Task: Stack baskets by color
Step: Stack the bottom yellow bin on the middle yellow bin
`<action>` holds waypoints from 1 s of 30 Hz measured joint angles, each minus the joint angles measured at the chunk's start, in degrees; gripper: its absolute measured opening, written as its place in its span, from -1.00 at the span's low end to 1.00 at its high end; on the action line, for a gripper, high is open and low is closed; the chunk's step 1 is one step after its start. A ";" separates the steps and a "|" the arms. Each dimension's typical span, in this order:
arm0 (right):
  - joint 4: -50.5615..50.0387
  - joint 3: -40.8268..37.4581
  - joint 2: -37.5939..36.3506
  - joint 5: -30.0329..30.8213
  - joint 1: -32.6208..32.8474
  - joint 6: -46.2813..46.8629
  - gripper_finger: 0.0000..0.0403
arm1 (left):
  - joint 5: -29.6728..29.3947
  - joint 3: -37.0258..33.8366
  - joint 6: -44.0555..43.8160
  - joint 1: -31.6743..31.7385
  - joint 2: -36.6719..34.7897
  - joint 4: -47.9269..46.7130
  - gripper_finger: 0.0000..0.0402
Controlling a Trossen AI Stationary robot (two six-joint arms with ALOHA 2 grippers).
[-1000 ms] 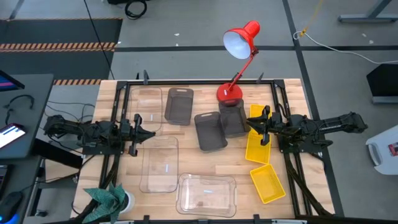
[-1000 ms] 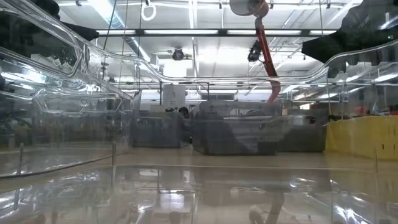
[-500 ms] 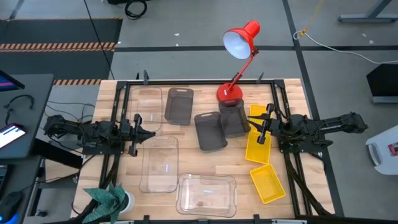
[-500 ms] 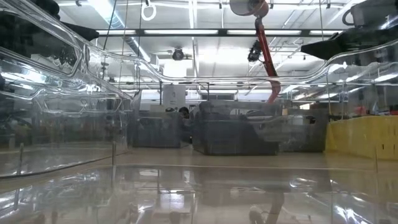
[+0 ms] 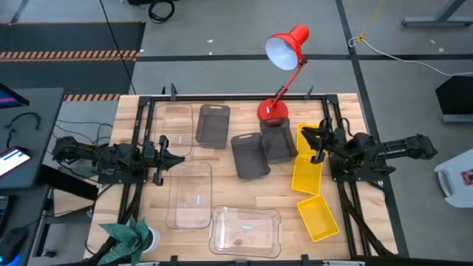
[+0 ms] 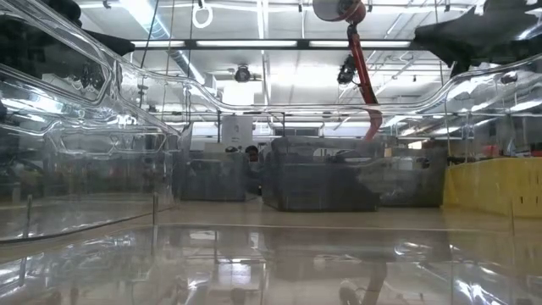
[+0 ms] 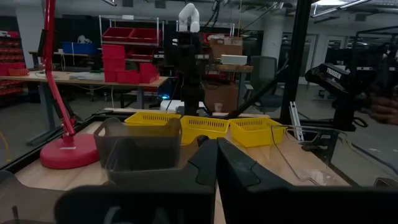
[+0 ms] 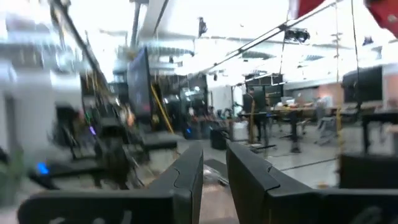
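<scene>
Clear plastic is lying nearest the front edge of the wooden table: one large clear basket is sitting crosswise at the front, a second clear basket is lying lengthwise just behind it to the left, and a third clear basket is resting toward the back left. A small yellow basket is sitting tilted at the front right, with a longer run of yellow baskets behind it — seen from the left wrist view as a row of ribbed yellow bins side by side. Three dark grey baskets are occupying the middle: one grey basket at centre, another grey basket touching its right side, and a third grey basket apart at the back. All are shallow, with rounded corners.

The left gripper is reaching in from the left edge, held level well above the table, its fingers pressed together on nothing. The right gripper is hanging over the far end of the yellow row, pointing left toward the grey baskets — its fingers are standing a little apart, and nothing is visible between them.

Behind the grey baskets, the red desk lamp is standing on its round base at the back edge.
</scene>
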 joint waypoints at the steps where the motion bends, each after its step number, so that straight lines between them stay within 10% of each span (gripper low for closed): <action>1: 0.19 0.00 0.00 -0.48 -0.10 1.88 -0.62 | 0.01 0.01 0.00 0.00 0.00 -0.02 -0.95; 13: 1.92 0.00 0.88 -3.89 -0.07 23.05 -0.62 | -0.01 -0.01 -0.02 0.00 0.00 0.00 -0.95; 30: -8.39 4.64 11.58 -5.86 -0.07 23.30 -0.62 | 0.00 0.01 0.00 0.00 0.00 0.00 -0.95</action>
